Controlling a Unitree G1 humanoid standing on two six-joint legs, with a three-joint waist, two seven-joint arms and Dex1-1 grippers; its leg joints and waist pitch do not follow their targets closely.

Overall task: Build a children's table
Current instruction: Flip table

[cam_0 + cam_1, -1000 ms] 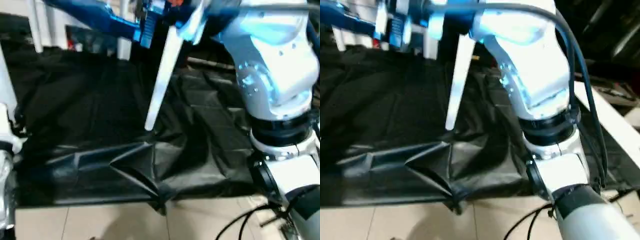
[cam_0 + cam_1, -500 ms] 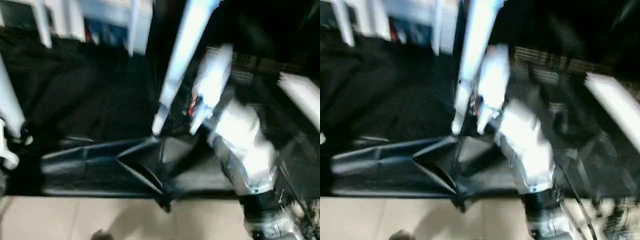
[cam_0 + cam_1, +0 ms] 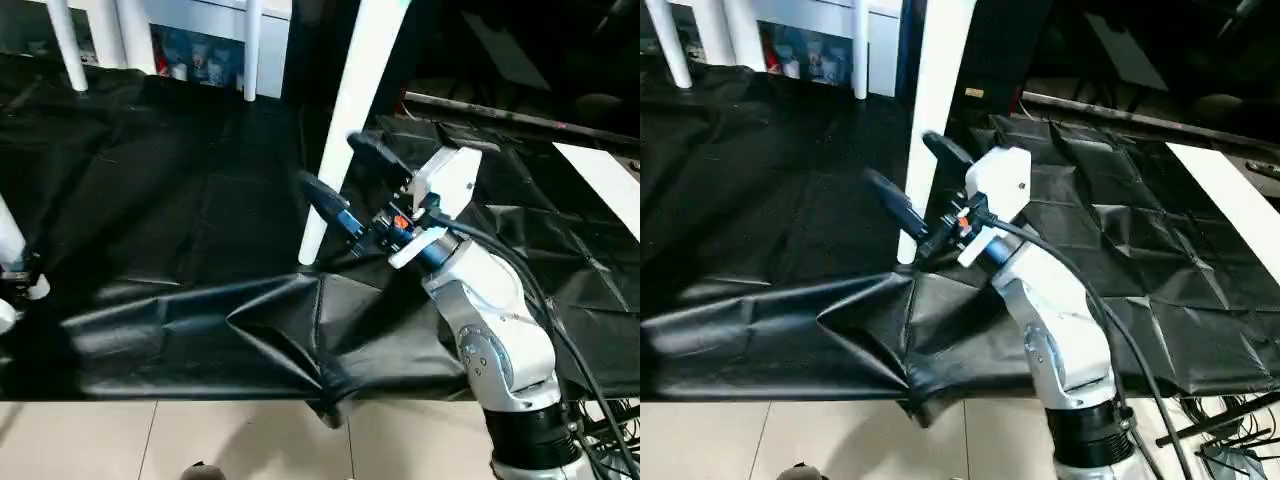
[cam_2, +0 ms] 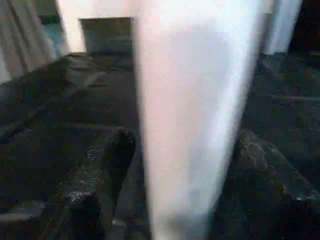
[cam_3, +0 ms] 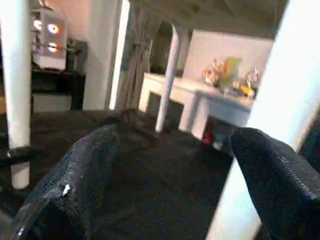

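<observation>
One white leg [image 3: 352, 110] just beside the right gripper's [image 3: 345, 188] open jaws.

Upper end of the near table leg [image 3: 350, 110], cropped by the frame.

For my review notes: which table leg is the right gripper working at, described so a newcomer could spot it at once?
Start from the black sheet spread over the table top. Near its front fold, one white table leg stands foot down on the sheet, beside the open right gripper. It is the nearest and thickest-looking leg; two other legs stand far back by the white furniture, and one more at the left, by the left gripper.
</observation>
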